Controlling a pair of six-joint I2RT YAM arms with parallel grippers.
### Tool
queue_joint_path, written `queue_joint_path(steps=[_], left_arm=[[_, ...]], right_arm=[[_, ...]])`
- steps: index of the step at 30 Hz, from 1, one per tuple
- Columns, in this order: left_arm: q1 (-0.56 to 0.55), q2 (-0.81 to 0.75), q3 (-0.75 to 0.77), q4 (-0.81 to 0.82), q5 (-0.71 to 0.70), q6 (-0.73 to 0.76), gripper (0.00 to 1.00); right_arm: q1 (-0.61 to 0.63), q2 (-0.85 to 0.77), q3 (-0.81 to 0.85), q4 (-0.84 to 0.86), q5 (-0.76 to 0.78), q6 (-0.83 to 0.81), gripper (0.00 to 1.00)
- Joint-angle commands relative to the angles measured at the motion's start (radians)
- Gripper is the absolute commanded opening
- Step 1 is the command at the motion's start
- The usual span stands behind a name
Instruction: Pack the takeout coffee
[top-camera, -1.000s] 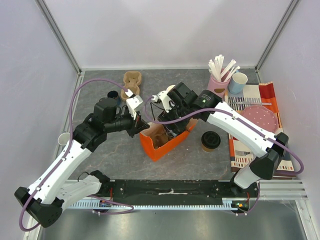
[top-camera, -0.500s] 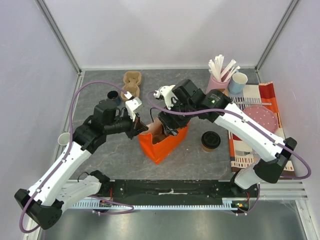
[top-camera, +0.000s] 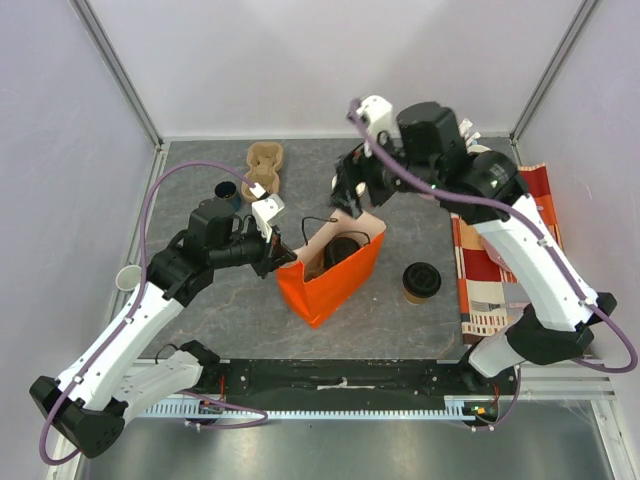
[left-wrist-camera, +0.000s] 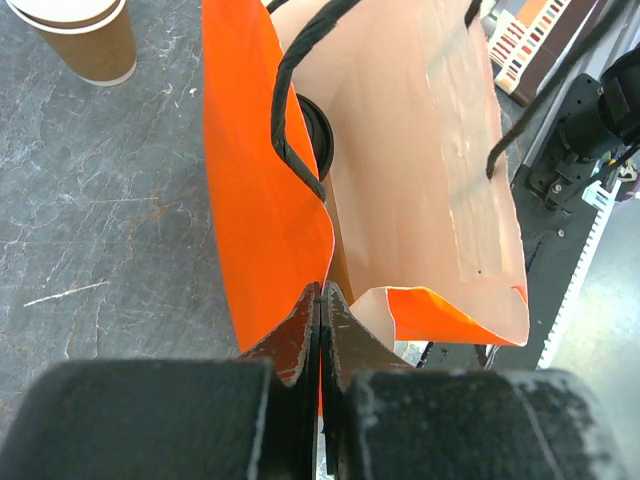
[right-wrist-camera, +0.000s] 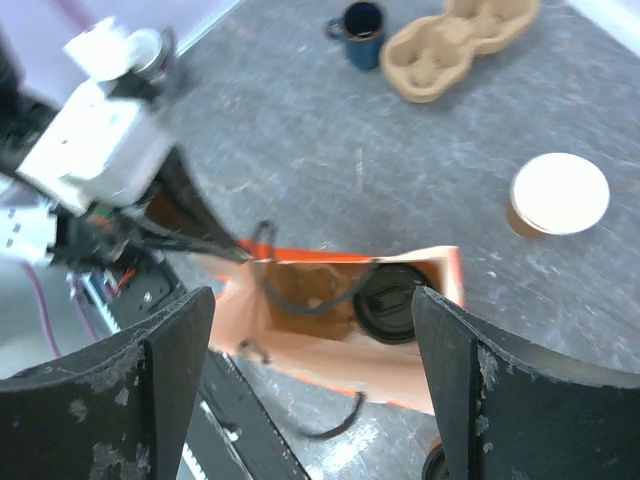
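The left gripper pinches the orange bag at its rim, jaws tight on the paper. The right gripper hangs spread wide and empty, with 1 lidded cup inside the bag directly below it.

I see smooth matt orange paper on the bag, matt veined grey stone-look on the table, faintly shiny black plastic on the cup lid, and rough moulded pulp on the carrier.
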Motion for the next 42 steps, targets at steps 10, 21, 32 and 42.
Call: queue_joint_path(steps=[10,21,32,42], left_arm=[[0.003,0.004,0.003,-0.072,0.006,0.043,0.02],[0.003,0.001,0.008,-0.081,0.012,0.057,0.02],[0.003,0.010,0.005,-0.067,0.020,0.056,0.02],[0.003,0.025,0.014,-0.069,0.012,0.057,0.02]], right_arm=[[-0.305,-0.285,-0.418,-0.129,0.053,-0.511,0.66],[-0.328,-0.381,-0.868,-0.139,-0.084,-0.583,0.68],[-0.328,-0.387,-1.019,0.004,0.015,-0.539,0.59],[-0.325,-0.348,-1.044,0.075,0.039,-0.542,0.52]])
